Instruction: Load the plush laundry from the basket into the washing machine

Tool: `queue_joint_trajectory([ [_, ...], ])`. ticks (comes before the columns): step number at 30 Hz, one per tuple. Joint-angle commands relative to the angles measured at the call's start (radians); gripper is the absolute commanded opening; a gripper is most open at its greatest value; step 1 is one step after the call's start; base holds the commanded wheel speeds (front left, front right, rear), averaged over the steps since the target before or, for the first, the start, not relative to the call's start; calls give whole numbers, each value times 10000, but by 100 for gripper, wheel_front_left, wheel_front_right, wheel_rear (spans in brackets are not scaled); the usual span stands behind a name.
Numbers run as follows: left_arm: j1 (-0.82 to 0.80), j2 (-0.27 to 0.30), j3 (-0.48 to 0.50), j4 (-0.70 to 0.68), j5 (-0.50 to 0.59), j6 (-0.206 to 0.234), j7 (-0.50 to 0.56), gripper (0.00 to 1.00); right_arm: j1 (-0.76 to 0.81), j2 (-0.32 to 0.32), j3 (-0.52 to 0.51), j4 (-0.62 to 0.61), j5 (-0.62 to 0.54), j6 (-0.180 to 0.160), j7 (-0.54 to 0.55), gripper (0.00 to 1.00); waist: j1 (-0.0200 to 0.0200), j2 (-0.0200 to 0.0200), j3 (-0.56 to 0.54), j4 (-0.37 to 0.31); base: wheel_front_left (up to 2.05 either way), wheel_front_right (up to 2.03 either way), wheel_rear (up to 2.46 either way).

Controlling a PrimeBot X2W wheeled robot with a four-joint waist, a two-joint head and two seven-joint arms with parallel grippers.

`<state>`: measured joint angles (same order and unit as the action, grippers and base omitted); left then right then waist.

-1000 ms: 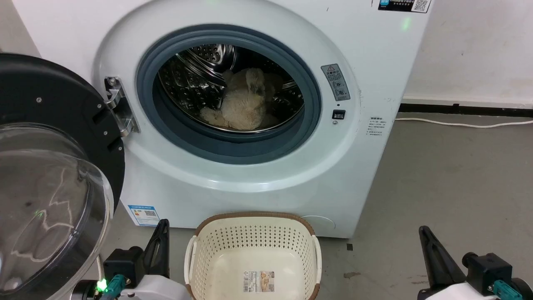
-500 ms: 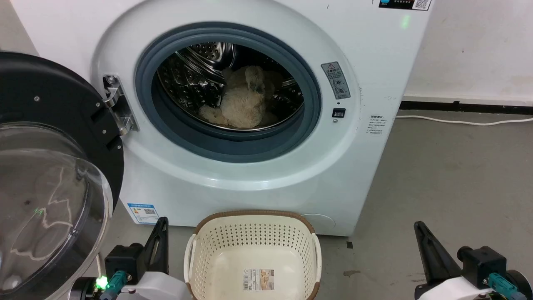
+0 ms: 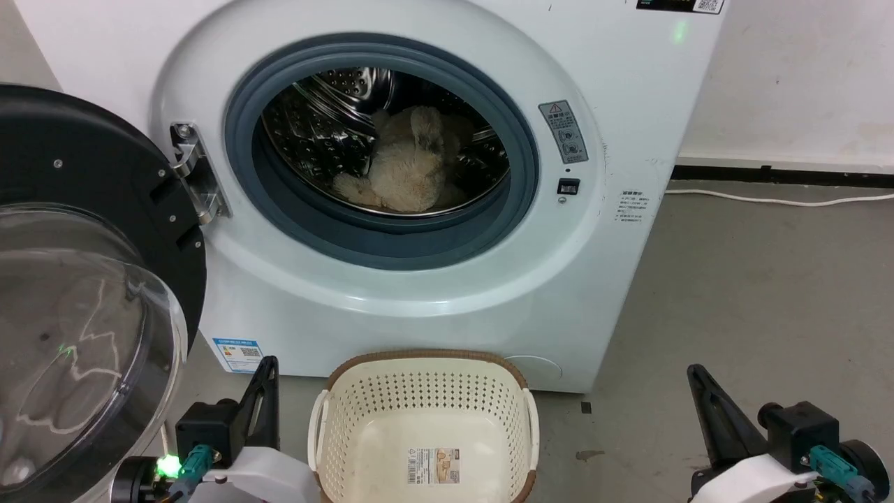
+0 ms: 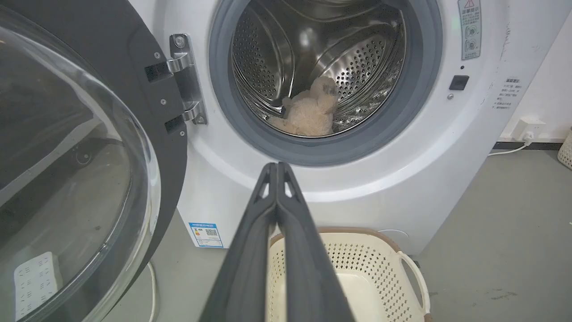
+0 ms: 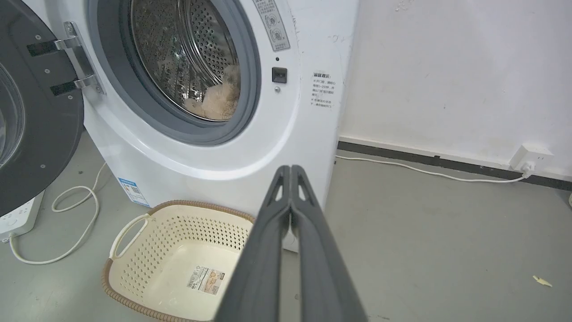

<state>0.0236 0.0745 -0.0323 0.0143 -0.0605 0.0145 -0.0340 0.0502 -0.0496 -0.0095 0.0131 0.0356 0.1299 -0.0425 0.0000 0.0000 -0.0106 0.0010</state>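
In the head view, the large white front-loading washing machine (image 3: 628, 105) stands with its black-framed clear-glass door (image 3: 77, 335) swung wide to the left. The beige, fluffy plush toy (image 3: 408, 175) lies slumped at the bottom of the perforated steel drum (image 3: 314, 133), behind the grey rubber ring (image 3: 391, 241). On the grey floor (image 3: 754, 293), just in front of the machine, sits the small cream perforated plastic basket (image 3: 419, 398) with a brown rim; its bare bottom shows a label sticker (image 3: 434, 466). The left gripper (image 3: 269, 365) rises at the lower left, just beside the basket. The right gripper (image 3: 693, 372) rises at the lower right, well apart from it. Each has its two dark fingers pressed together, with nothing between them.

In the left wrist view, the two fingers meet tip to tip, empty, below the port's lower rim. The plush toy rests low in the drum beyond, and the basket sits on the floor behind the fingers, reaching to their right.

In the right wrist view, the fingers are likewise closed on nothing. The basket lies at the lower left, and the plush toy shows through the port. A white cable (image 5: 424, 172) runs along the foot of the wall to a white socket (image 5: 532, 157).
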Motion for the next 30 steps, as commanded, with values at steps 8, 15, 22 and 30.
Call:
queue_joint_trajectory([
  [8, -163, -129, 165, -87, 300, -92, 174, 0, -324, -6, 50, -95, -185, 7, 203, 0, 0, 0, 45, -4, 0, 0, 0],
  [15, -202, -189, 249, -117, 462, -120, 262, 0, -418, -6, 74, -114, -275, 8, 320, 0, 0, 0, 77, -7, 0, 0, 0],
  [22, -236, -243, 323, -143, 605, -145, 340, 0, -502, -6, 95, -131, -356, 8, 425, 0, 0, 0, 106, -10, 0, 0, 0],
  [30, -236, -243, 323, -143, 605, -145, 340, 0, -502, -6, 95, -131, -356, 8, 425, 0, 0, 0, 106, -10, 0, 0, 0],
])
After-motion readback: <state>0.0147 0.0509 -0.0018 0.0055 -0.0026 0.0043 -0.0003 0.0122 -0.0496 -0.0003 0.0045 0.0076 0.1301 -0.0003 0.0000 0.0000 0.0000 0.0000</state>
